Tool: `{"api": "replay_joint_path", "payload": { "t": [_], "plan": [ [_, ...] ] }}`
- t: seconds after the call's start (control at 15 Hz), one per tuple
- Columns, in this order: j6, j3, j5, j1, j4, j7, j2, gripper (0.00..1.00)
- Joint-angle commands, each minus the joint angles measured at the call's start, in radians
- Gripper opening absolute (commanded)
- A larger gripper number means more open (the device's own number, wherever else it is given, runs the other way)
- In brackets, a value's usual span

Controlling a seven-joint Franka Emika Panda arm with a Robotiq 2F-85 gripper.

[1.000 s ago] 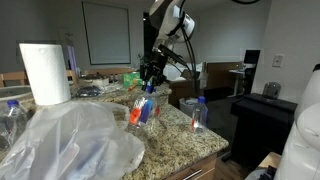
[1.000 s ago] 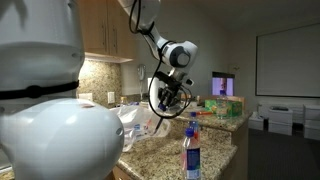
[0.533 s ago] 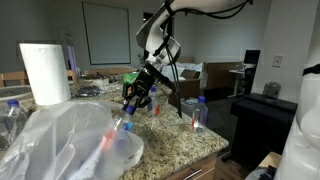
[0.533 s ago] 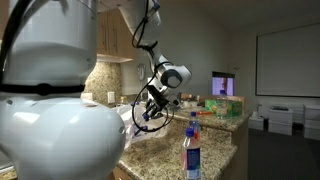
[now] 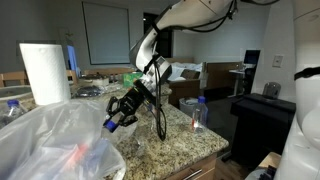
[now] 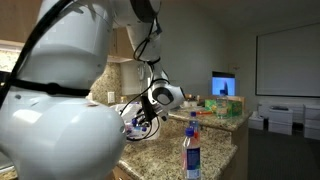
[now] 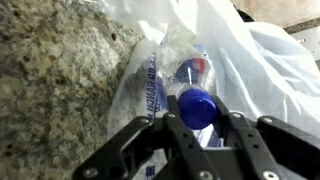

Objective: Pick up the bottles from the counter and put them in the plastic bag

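My gripper [image 5: 122,110] is shut on a clear bottle with a blue cap [image 7: 197,106], held tilted at the mouth of the plastic bag [image 5: 60,145]. In the wrist view the cap sits between the black fingers [image 7: 200,128], with the bag [image 7: 260,60] and another bottle [image 7: 192,68] inside it just beyond. One more blue-capped bottle [image 5: 199,113] stands upright on the granite counter [image 5: 175,140] near its front edge; it also shows in an exterior view [image 6: 190,148]. Something reddish [image 5: 80,155] shows through the bag.
A tall white paper towel roll [image 5: 45,72] stands behind the bag. Another clear bottle [image 5: 10,118] stands at the far left. A green packet [image 5: 132,77] and clutter lie at the counter's back. A cable hangs from my wrist to the counter.
My gripper has swung down and toward the bag with the bottle, from upright above the counter to tilted at the bag's mouth. The standing bottle has not moved.
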Motion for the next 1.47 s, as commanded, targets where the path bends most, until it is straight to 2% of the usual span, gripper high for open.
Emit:
{"api": "replay_joint_path", "payload": {
  "t": [0.0,0.33,0.6,0.67,0.73,0.87,1.0,1.07,1.27,1.4],
  "plan": [
    [0.017,0.014,0.117,0.013,-0.019,-0.086,0.053,0.10],
    [0.071,0.019,0.239,0.051,-0.023,-0.132,0.123,0.10],
    [0.188,0.021,0.310,0.106,-0.022,-0.147,0.169,0.10],
    [0.219,0.020,0.316,0.117,-0.017,-0.155,0.179,0.39],
    [0.254,0.018,0.325,0.128,-0.011,-0.163,0.187,0.61],
    [0.299,0.016,0.334,0.141,0.001,-0.179,0.196,0.65],
    [0.335,0.016,0.336,0.151,0.016,-0.189,0.197,0.75],
    [0.266,-0.007,0.251,0.115,-0.023,-0.051,0.029,0.82],
    [0.294,-0.036,0.163,0.108,0.005,-0.018,-0.037,0.98],
    [0.281,-0.059,0.036,0.087,0.030,0.060,-0.109,1.00]
  ]
}}
